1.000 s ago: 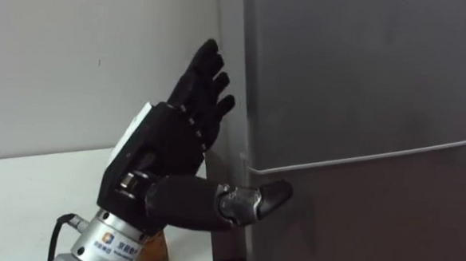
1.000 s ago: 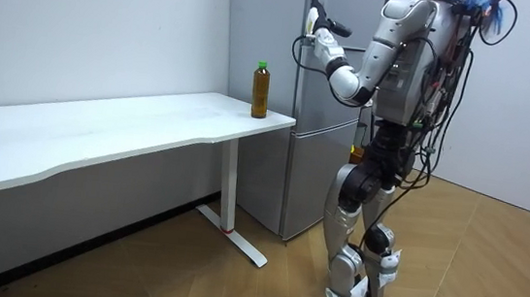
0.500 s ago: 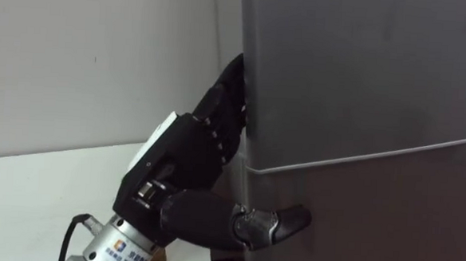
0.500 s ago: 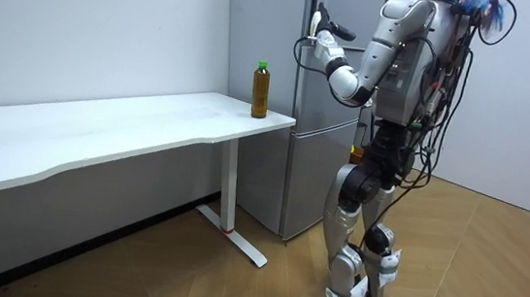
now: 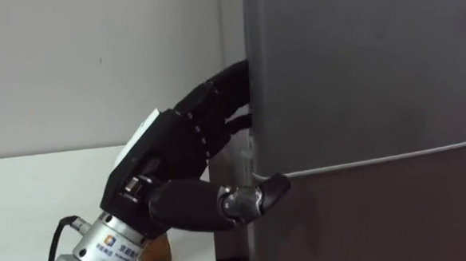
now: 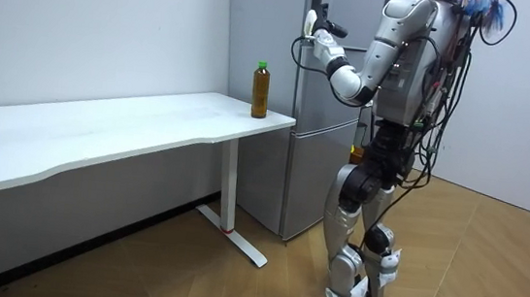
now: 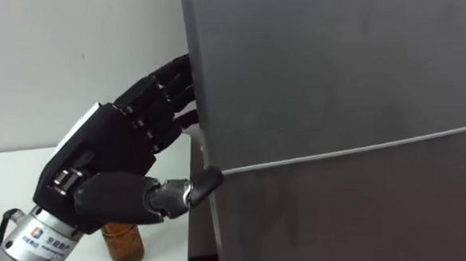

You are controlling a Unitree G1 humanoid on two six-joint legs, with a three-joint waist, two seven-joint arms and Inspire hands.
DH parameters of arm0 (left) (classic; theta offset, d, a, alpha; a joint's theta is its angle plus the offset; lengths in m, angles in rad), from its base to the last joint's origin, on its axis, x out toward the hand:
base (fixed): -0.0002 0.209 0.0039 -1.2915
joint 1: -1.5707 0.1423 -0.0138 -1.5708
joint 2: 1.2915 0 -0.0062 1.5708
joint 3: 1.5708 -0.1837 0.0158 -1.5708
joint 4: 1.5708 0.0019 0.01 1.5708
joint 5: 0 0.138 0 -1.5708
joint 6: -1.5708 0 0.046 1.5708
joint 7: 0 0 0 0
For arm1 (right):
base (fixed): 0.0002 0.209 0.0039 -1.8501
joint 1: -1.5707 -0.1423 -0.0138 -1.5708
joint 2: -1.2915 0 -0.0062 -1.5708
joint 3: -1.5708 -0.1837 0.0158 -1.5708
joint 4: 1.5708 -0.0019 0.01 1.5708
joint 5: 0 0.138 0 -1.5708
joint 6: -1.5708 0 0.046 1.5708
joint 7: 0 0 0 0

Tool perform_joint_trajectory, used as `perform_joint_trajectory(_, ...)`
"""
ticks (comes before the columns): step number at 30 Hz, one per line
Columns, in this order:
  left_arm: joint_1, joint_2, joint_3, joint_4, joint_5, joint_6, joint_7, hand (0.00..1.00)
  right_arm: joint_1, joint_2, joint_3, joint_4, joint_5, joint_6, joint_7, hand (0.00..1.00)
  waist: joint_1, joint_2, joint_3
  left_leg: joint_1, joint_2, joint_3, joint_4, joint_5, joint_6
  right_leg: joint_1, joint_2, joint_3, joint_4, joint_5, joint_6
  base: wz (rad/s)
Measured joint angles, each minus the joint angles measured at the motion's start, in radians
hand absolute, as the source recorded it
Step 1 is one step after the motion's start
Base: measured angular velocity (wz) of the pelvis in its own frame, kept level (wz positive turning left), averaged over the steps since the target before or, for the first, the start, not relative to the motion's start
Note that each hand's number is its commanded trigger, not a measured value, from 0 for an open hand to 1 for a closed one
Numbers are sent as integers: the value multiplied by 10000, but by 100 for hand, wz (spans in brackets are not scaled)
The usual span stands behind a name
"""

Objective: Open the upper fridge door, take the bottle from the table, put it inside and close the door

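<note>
bottle point(image 6: 261, 92) on table point(image 6: 130, 128) beside closed fridge point(image 5: 363, 89)

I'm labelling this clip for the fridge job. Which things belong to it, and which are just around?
Job: bottle, upper fridge door, left robot hand at its edge.
Just around: white table under the bottle, lower fridge door.

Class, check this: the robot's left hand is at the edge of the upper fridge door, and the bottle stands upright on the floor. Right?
No: the room view shows the bottle upright on the white table, not the floor. The left hand is at the edge of the upper fridge door, as stated.
</note>
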Motion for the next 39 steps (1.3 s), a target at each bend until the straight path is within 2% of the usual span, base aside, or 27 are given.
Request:
perform_joint_trajectory(4,21,21,-219,-1,-54,-59,-182,100,-23,6,0,31,-1,0,0,0,-5,-18,12,-1,-2,-18,-7,0,0,4,1,3,-2,0,0,0)
perform_joint_trajectory(5,40,75,-302,-6,-66,-109,-339,77,-21,15,0,35,-1,0,1,0,5,-37,25,-3,-5,-46,-4,0,0,5,2,2,-2,0,0,5)
perform_joint_trajectory(6,39,58,-312,-6,-68,-109,-386,61,-29,24,0,35,-1,0,2,0,6,-48,32,-2,-9,-64,-2,0,0,6,1,4,-1,0,0,5)
perform_joint_trajectory(7,37,25,-333,2,-55,-69,-345,52,-67,37,0,35,-15,-1,2,0,-8,-51,35,-7,-12,-72,3,0,0,2,1,10,-1,0,1,0)
perform_joint_trajectory(8,38,95,-403,2,-51,-46,-369,11,-67,35,1,44,-24,-2,2,0,-16,-49,35,-16,-10,-72,2,0,0,5,2,9,-3,0,1,0)
perform_joint_trajectory(9,38,97,-458,3,-51,-33,-360,0,-61,34,0,52,-23,-1,2,0,-16,-49,35,-19,-9,-72,0,0,0,8,4,10,-3,0,1,0)
perform_joint_trajectory(10,38,27,-505,2,-50,-26,-385,0,-58,35,-1,52,-22,-1,2,0,-27,-49,35,-20,-5,-72,-2,0,0,7,8,12,-3,0,1,0)
perform_joint_trajectory(17,31,34,-922,-4,-131,-10,-888,0,-82,43,0,51,-21,-2,25,0,-135,-44,29,-7,0,-69,3,4,-6,26,15,32,0,0,0,0)
perform_joint_trajectory(21,35,61,-936,-3,-129,-10,-940,0,-104,60,3,50,2,-3,34,0,-270,-45,28,-14,0,-67,1,4,-5,38,13,30,7,1,0,0)
perform_joint_trajectory(33,35,76,-1057,-3,-106,-11,-1084,0,-51,58,25,38,254,-9,41,0,-283,-48,23,-47,2,-65,64,3,-4,43,5,-44,28,1,0,0)
perform_joint_trajectory(39,33,47,-1374,-4,39,-93,-1148,0,-62,-14,432,18,286,-95,35,0,-279,-47,-24,-109,4,-63,155,3,-4,-7,0,-51,35,4,-6,0)
